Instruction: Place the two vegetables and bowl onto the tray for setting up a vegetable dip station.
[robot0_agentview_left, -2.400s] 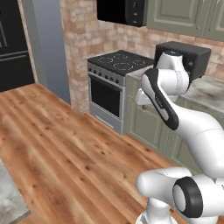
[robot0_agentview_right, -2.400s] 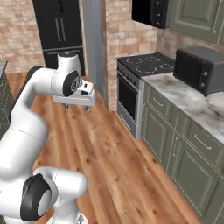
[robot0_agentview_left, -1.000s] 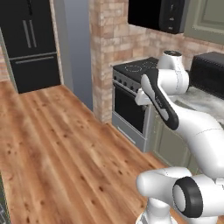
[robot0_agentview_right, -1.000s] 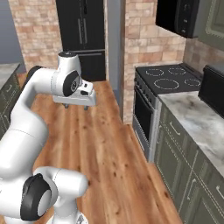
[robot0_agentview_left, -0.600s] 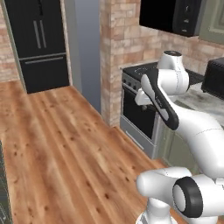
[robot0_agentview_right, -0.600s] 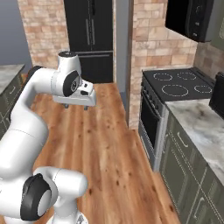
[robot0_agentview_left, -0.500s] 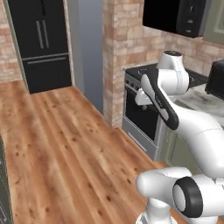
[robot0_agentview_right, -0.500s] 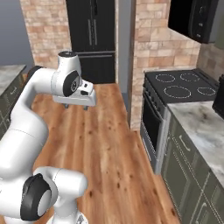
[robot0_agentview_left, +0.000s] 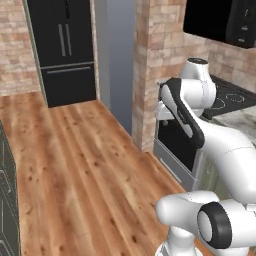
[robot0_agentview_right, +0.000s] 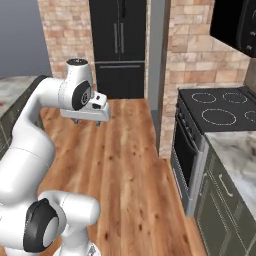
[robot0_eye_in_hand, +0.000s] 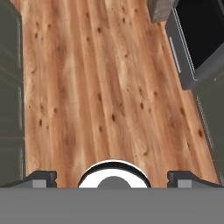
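The white arm's two-finger tool (robot0_agentview_right: 86, 121) hung with its jaws spread wide and nothing between them, above the bare plank wood floor (robot0_eye_in_hand: 100, 87), beside the black-glass oven (robot0_agentview_right: 186, 155). No vegetables, bowl or tray lay in sight, so their direction from the tool could not be judged.

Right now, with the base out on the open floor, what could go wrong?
The stove stands close on the right; a turn of the base could brush its oven door. The brick column juts out just past the stove, narrowing the way. The gripper hangs open and empty over the wood floor, so nothing is collected yet.
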